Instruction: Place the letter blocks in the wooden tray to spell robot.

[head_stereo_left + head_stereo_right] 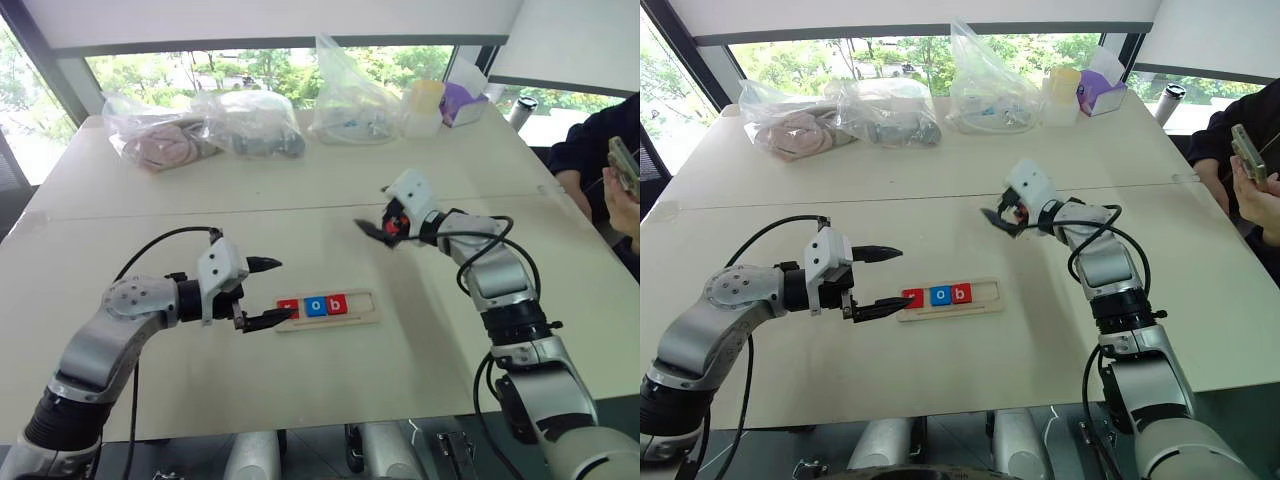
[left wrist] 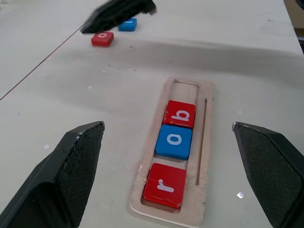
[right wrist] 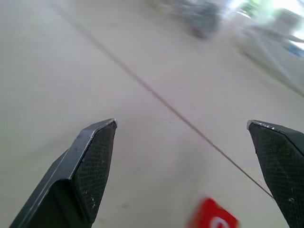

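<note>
Beyond the wooden tray [image 2: 202, 156], two loose letter blocks [image 2: 102, 39].

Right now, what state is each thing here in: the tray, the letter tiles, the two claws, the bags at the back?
wooden tray: flat on the table, three slots filled, far end bare.
r, o, b blocks: seated in a row in the tray.
two loose blocks: one red, one blue, on the table beyond the tray.
left gripper: open, empty, beside the tray's end.
right gripper: open, empty, above the table.
plastic bags: filled, on the table's far edge.
</note>
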Robot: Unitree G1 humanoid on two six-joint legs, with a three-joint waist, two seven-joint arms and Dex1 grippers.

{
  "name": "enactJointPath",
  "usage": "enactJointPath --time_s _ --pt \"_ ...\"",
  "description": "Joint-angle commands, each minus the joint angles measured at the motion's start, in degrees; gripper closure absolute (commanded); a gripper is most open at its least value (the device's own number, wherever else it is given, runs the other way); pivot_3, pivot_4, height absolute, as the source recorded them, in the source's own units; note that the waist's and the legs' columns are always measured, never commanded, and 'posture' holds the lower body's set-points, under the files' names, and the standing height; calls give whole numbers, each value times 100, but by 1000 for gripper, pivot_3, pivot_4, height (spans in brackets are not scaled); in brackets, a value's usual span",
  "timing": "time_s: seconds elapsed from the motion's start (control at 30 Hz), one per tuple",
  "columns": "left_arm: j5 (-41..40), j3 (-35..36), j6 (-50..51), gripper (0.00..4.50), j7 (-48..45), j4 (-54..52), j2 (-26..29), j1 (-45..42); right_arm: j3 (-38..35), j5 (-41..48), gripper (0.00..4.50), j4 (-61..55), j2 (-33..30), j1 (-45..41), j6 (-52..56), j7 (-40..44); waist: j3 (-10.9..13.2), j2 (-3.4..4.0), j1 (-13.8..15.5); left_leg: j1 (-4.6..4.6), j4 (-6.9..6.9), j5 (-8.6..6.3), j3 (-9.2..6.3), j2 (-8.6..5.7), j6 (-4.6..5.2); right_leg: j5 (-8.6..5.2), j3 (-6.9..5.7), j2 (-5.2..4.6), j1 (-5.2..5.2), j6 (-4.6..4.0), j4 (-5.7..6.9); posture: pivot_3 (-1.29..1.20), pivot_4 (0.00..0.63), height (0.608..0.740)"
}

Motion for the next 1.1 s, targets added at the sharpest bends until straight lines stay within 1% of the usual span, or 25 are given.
enactJointPath --time_s 0.03,0.1,0.23,0.4,0.57,0.67,0.73,0.77,0.8,0.83,0.9,1.03,1.1 --pt "17 -15 -97 0 46 -135 -45 -31 -295 -16 46 163 320 -126 750 -826 0 0 -6 0 -2 0 0 0 0 0 1 0 -1 0 0 0 150 740" --pt "19 -25 -100 0 60 -132 -62 -37 -416 25 46 249 479 -159 1151 -1148 0 1 -21 0 -4 0 0 0 0 0 2 1 -4 0 2 0 150 740" --pt "23 -41 -100 0 79 -122 -75 -51 -555 164 46 229 737 -163 1649 -1492 1 2 -26 0 -3 0 1 0 0 0 6 3 -5 0 4 0 150 740" --pt "22 -42 -99 0 95 -122 -88 -64 -662 170 46 443 849 -230 1789 -1804 1 2 -31 0 -3 0 3 0 0 0 9 3 -6 1 3 0 150 740" --pt "28 -52 -91 0 121 -132 -104 -70 -864 387 46 706 944 -356 1938 -1901 1 2 -35 0 -3 0 2 0 0 0 11 4 -5 1 3 0 150 740" --pt "17 -61 -96 0 107 -154 -92 -42 -873 419 881 654 945 -355 1974 -1954 1 2 -33 0 -4 0 2 0 0 -1 11 5 -5 2 2 0 150 740" --pt "-13 -64 -116 0 1 -191 -26 20 -867 429 1968 513 930 -339 2078 -1976 1 2 -36 0 -4 0 2 0 0 -1 11 4 -5 2 2 0 150 740" --pt "-23 -61 -122 0 -36 -216 -5 48 -854 449 2439 352 905 -305 2202 -1950 1 2 -37 0 -4 0 3 0 0 -1 12 5 -5 2 2 0 150 740" --pt "-37 -55 -126 0 -68 -233 7 68 -836 474 3019 111 866 -243 2367 -1916 1 2 -42 0 -4 0 3 0 0 -1 12 5 -5 2 2 0 150 740" --pt "-46 -52 -126 0 -84 -245 9 76 -821 500 3384 -135 822 -174 2539 -1884 2 3 -41 0 -5 0 3 0 0 -1 12 5 -7 2 2 0 150 740" --pt "-51 -62 -149 0 -124 -240 10 79 -843 562 3370 -773 733 -32 3017 -1904 2 4 -36 0 -8 0 3 0 0 -1 13 6 -9 2 3 0 150 740" --pt "-51 -121 -201 0 -239 -238 3 77 -946 761 3370 -2404 493 374 4143 -1897 3 5 -8 -4 -10 0 2 1 0 -3 13 5 -12 5 2 0 150 740" --pt "-51 -137 -229 0 -273 -213 -9 61 -1133 954 3370 -3370 412 670 4971 -1885 3 5 0 -7 -9 0 2 0 0 -4 12 3 -13 5 0 0 150 740"
